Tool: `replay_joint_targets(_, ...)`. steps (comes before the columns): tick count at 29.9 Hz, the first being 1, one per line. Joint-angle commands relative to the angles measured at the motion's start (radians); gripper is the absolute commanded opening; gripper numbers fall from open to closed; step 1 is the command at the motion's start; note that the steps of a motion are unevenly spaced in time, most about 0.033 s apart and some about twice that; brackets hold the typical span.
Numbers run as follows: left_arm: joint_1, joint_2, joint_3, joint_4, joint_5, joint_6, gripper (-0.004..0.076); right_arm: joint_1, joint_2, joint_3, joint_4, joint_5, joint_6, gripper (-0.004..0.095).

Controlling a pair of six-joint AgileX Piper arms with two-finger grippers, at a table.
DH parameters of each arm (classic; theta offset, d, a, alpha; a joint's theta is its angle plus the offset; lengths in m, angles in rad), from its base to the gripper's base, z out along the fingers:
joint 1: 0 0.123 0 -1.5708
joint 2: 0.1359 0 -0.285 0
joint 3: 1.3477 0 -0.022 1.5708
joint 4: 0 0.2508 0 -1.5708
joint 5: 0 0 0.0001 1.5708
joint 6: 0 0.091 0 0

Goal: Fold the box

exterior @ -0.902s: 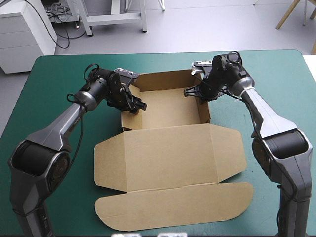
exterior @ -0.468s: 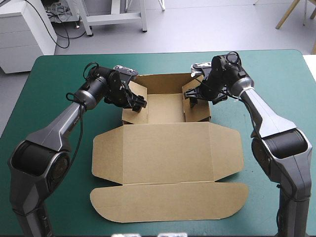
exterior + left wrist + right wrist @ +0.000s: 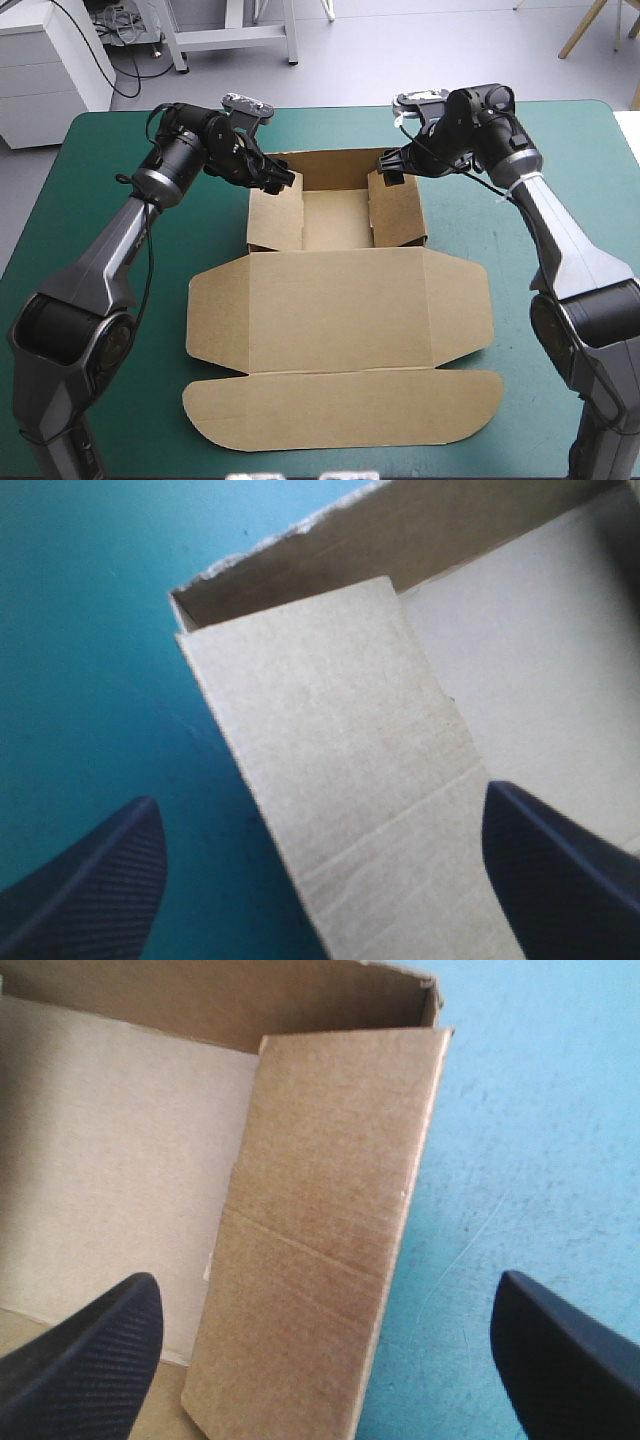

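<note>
Showing the brown box (image 3: 338, 300) partly formed on the teal-green cover (image 3: 110, 160), as seen from above. Its tray (image 3: 335, 215) lies toward 12 o'clock from the table's centre, with the back wall (image 3: 325, 166) and both side walls raised: the left side wall (image 3: 274, 222) at the tray's 9 o'clock, the right side wall (image 3: 398, 212) at its 3 o'clock. The lid (image 3: 340, 320) lies flat toward 6 o'clock with an ear flap (image 3: 216, 330) at each side, and its long rounded flap (image 3: 340, 412) reaches close to the table's near edge. The left gripper (image 3: 281, 178) hovers at the tray's 11 o'clock corner, the right gripper (image 3: 390, 168) at its 1 o'clock corner. In the left wrist view the two black fingers (image 3: 90, 880) stand wide apart and hold nothing; the left side wall lies ahead of the gap between them, with teal-green cover on its outer side and the tray's inside on the other. The right wrist view shows the same arrangement: fingers spread wide and empty, with the right side wall ahead between them and a crease (image 3: 300, 1248) running across its board. Whether either gripper touches the board cannot be told.
</note>
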Motion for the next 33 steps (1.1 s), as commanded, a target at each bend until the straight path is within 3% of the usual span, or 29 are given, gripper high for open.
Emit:
replay_joint_targets(1,-0.005,-0.139,-0.040,0.018,-0.022,0.041,0.0608,0.000,-0.130,-0.052,-0.001,-0.021,-0.048,0.0819)
replay_joint_targets(11,-0.005,-0.342,-0.031,0.154,0.093,0.077,0.0608,0.000,-0.228,-0.052,-0.057,-0.058,-0.058,0.0819)
replay_joint_targets(19,-0.005,-0.492,0.127,0.163,0.116,0.103,0.0585,0.000,-0.189,-0.050,-0.061,-0.058,-0.054,0.0819)
replay_joint_targets(23,-0.005,-0.573,0.265,0.165,0.109,0.103,0.0436,0.000,-0.157,-0.050,-0.061,-0.060,-0.051,0.0819)
replay_joint_targets(30,-0.005,-0.711,0.559,0.163,0.000,0.103,0.0029,0.000,-0.072,-0.050,-0.055,-0.064,-0.039,0.0819)
replay_joint_targets(33,-0.005,-0.764,0.686,0.156,-0.038,0.103,-0.0010,0.000,-0.027,-0.050,-0.055,-0.066,-0.026,0.0819)
